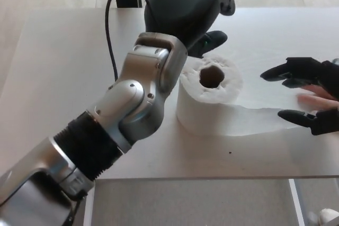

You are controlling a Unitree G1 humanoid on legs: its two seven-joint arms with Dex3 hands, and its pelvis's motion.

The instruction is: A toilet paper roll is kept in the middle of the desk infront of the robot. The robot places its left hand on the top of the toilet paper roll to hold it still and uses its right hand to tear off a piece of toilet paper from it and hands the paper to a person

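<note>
Hovering behind roll (210,99), L hand (186,14) fingers apart, R hand (307,93) spread over tail.

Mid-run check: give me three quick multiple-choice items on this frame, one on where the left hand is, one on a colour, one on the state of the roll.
1. Where is the left hand?
A. Above and just behind the toilet paper roll
B. Flat on the desk at the near edge
C. Out of view

2. What colour are the fingers of the right hand?
A. White
B. Black
C. Silver

3. How does the roll stand?
A. On its side, fully wound
B. On end, core hole up, with a strip of paper trailing toward the right hand
C. On end, with no loose paper

Answers:
1 A, the dark palm hangs over the roll's far rim, with no clear contact on its top.
2 B, dark fingers show at the right edge.
3 B, the core hole faces the camera and a strip stretches out to the right.
</note>
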